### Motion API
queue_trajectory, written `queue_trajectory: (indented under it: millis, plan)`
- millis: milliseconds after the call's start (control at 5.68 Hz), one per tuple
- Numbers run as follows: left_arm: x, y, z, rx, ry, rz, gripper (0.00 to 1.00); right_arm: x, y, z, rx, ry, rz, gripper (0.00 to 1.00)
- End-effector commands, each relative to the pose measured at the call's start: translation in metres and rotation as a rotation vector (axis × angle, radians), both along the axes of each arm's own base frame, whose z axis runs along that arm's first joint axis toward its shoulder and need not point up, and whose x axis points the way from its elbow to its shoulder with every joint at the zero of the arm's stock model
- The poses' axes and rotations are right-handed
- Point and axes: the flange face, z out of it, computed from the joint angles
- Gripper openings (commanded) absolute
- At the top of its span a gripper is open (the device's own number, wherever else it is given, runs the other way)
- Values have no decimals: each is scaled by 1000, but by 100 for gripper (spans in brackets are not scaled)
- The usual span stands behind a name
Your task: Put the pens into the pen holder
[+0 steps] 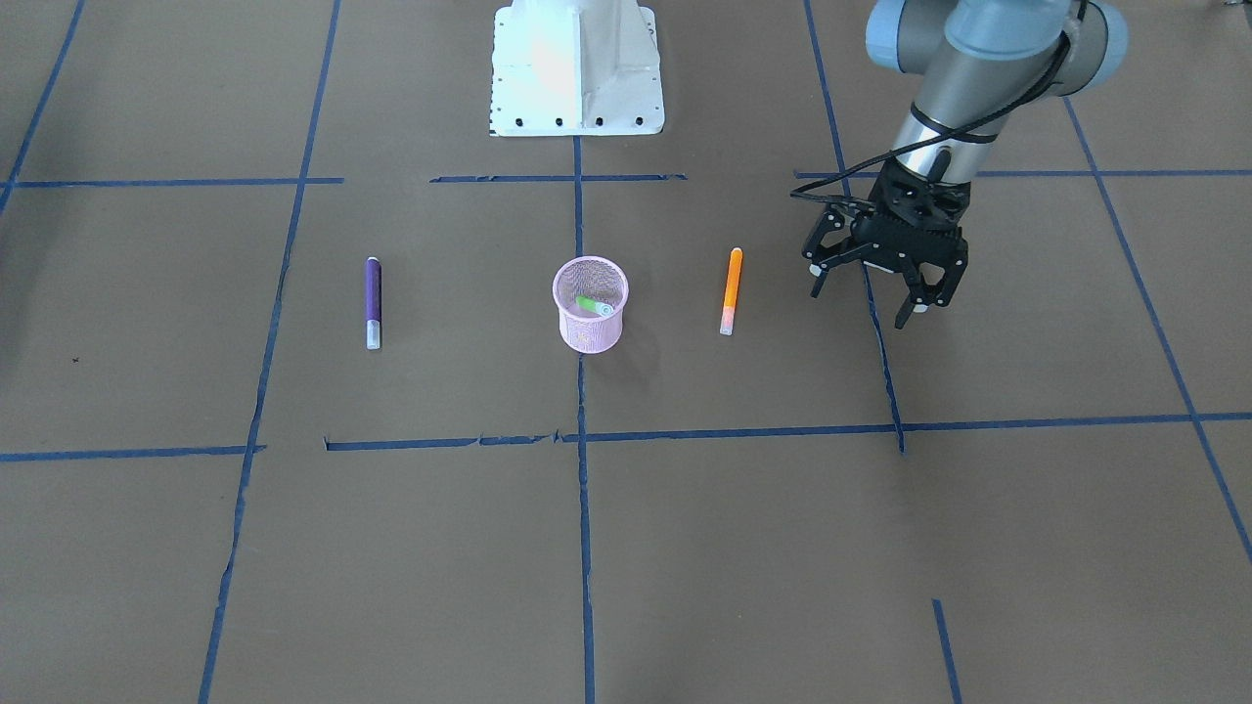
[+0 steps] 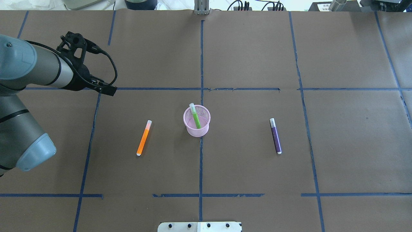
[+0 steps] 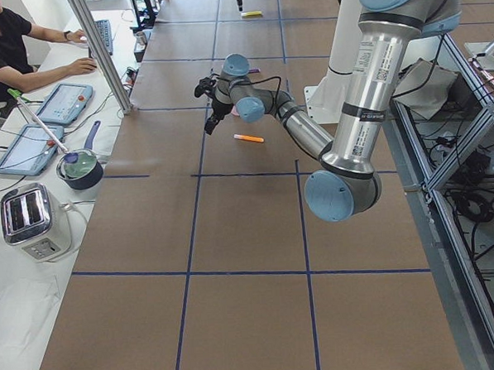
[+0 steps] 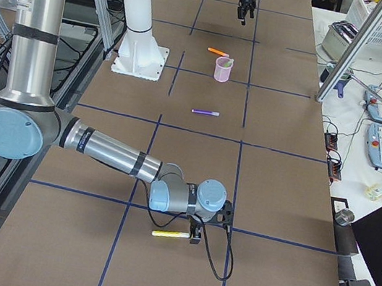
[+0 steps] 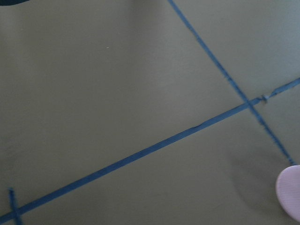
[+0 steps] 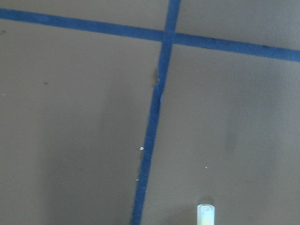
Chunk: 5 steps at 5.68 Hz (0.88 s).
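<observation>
Green pen (image 2: 196, 118) in pen holder (image 2: 197, 128); left tool (image 1: 871, 290) open, empty

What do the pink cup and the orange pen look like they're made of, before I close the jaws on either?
The pen holder looks like thin wire mesh, probably metal, with a matte pink coating; the green pen inside shows through its open top. The orange pen looks like smooth plastic with a pale translucent cap end; no glare shows, so its finish is hard to judge.
</observation>
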Motion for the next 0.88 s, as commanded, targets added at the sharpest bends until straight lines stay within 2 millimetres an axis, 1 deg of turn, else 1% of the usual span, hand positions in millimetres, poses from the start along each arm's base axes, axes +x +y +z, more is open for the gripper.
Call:
queue_trajectory:
  millis: [0, 176, 352, 528, 705]
  plan:
    - [-6, -2, 3, -6, 0, 0, 100, -2, 21, 40, -52, 8, -8, 93]
    - [-8, 0, 2, -5, 3, -3, 100, -3, 21, 38, -50, 5, -10, 87]
    - [-9, 1, 0, -7, 8, -7, 100, -3, 20, 34, -43, 3, -8, 70]
    - [-10, 1, 0, -11, 10, -10, 100, -4, 20, 33, -49, 1, -1, 37]
    - [-10, 1, 0, -11, 10, -10, 100, -3, 18, 27, -35, -2, -1, 5]
